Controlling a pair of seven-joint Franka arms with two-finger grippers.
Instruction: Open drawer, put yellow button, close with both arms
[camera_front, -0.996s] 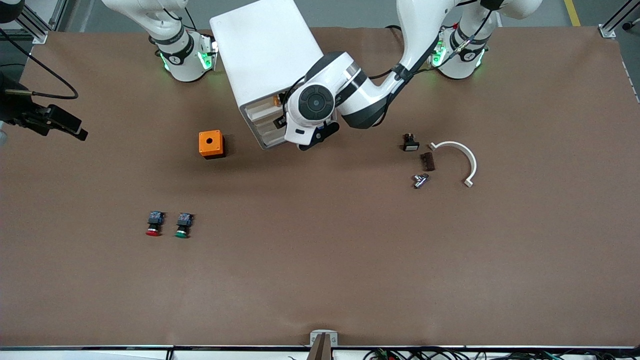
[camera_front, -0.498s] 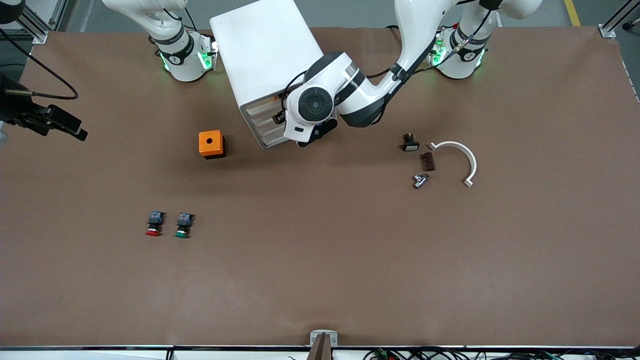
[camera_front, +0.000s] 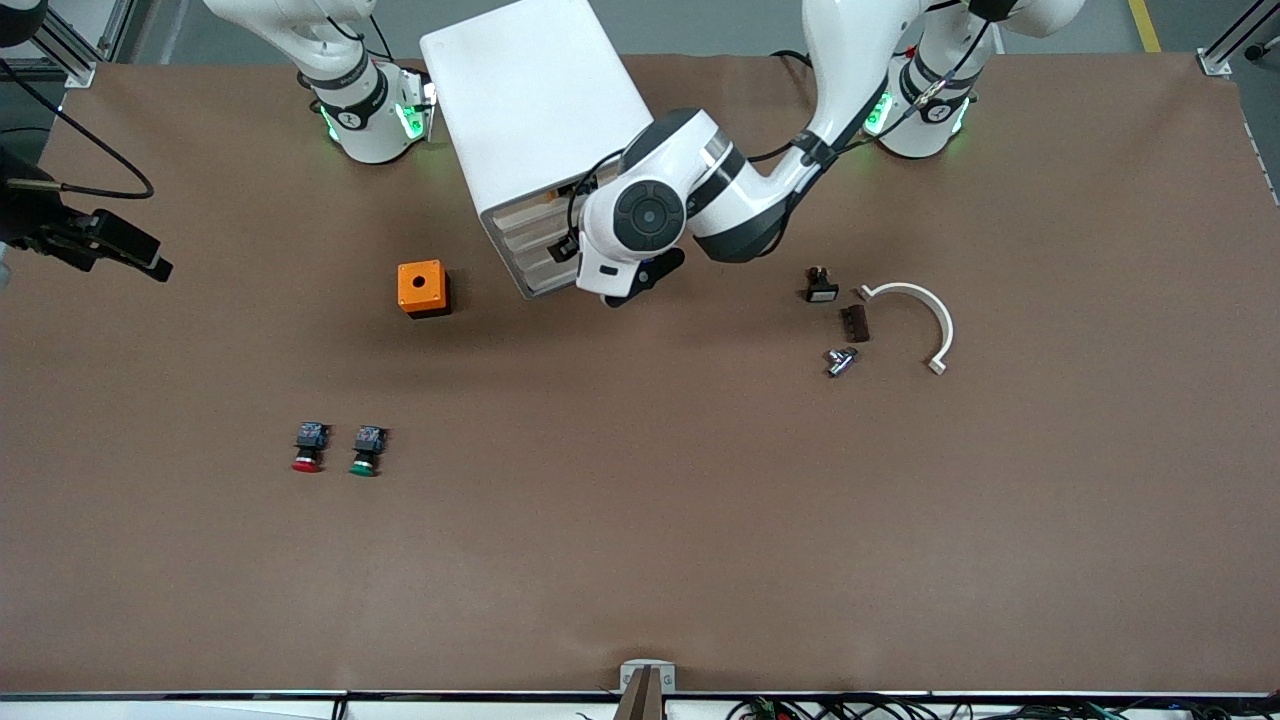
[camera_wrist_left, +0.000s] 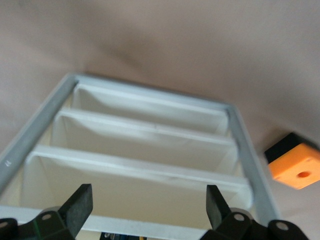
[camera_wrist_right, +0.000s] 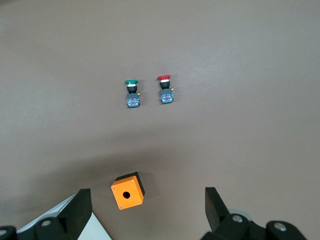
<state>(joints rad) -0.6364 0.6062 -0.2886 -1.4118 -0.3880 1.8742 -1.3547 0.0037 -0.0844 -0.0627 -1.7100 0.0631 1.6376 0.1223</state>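
Now, change: left arm's wrist has slid slightly off the cabinet (camera_front: 530, 90), upper centre.
left gripper (camera_wrist_left: 150, 200): spread wide, empty, facing the drawer fronts.
right gripper (camera_front: 125, 250): parted, empty, waiting, left frame edge.
yellow button (camera_front: 546, 199): orange glint inside the drawer (camera_front: 525, 208).
Meaning: placing looks done; closing remains.

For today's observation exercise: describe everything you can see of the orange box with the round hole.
The orange box is a small cube-like housing of plastic look, with a bright orange top face, one round hole in its middle, a tiny fastener at each corner, and a black lower body. It sits upright on the brown table, hole facing up, beside the white cabinet toward the right arm's end. Nothing touches it but the table.
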